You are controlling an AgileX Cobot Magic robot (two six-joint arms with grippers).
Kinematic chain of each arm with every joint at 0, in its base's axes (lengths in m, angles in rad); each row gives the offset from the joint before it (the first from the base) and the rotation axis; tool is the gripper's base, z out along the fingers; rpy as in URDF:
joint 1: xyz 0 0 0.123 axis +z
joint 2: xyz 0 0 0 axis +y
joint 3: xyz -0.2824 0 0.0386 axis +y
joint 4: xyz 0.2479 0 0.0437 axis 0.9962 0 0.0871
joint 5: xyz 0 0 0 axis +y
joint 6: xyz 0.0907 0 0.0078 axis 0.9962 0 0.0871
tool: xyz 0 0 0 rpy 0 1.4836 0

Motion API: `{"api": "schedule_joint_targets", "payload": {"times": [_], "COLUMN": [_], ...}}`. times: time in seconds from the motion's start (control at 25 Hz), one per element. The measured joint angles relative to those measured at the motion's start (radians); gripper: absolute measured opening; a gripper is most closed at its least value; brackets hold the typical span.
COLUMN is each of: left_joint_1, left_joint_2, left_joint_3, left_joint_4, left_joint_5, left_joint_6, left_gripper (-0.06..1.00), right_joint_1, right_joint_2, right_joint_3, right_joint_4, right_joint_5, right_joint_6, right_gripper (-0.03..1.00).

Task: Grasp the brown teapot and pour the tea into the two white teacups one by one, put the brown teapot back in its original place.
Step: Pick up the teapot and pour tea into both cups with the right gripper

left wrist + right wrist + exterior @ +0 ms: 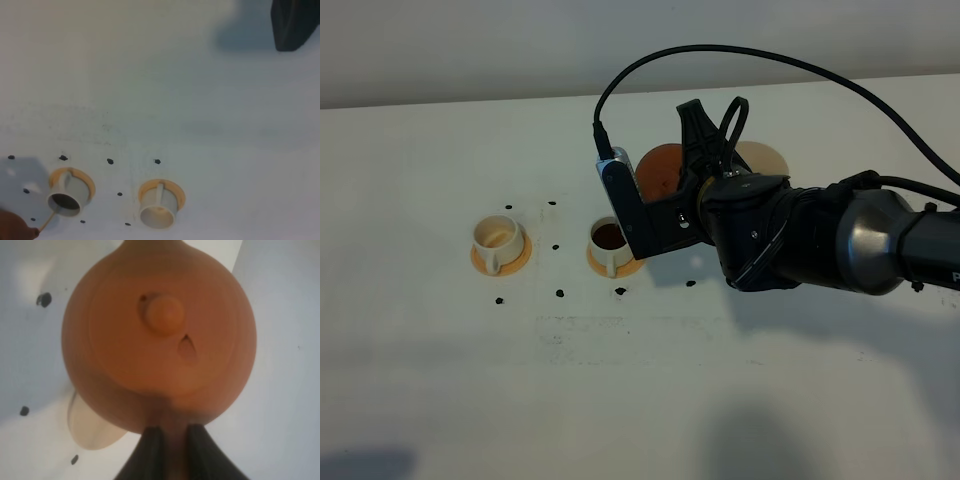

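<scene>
My right gripper point(172, 440) is shut on the side handle of the brown teapot point(160, 335), whose knobbed lid faces the right wrist camera. From above, the teapot point(658, 172) hangs over the table, between its pale tan coaster point(765, 160) and the nearer white teacup point(610, 240). That cup holds dark tea point(609, 235). The other teacup point(498, 238), further left, looks pale inside. Both stand on orange saucers. In the left wrist view a thin brown thread runs from the teapot point(11, 227) to the dark cup point(65, 197). The pale cup point(159, 207) stands beside it.
Small black marks point(560, 293) dot the white table point(650, 400) around the cups. The right arm point(820, 240) reaches in from the right, its cable looping overhead. A dark blurred part point(295, 22) sits in a corner of the left wrist view.
</scene>
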Motion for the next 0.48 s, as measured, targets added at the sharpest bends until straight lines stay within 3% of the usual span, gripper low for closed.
{"api": "schedule_joint_targets", "payload": {"times": [0.48], "left_joint_1": [0.0], "left_joint_2": [0.0], "left_joint_3": [0.0], "left_joint_4": [0.0], "left_joint_5": [0.0], "left_joint_6": [0.0], "left_gripper": [0.33], "right_joint_1": [0.0], "right_joint_2": [0.0], "right_joint_3": [0.0], "right_joint_4": [-0.019], "right_joint_5": [0.0], "right_joint_6": [0.0], "right_gripper": [0.09]}}
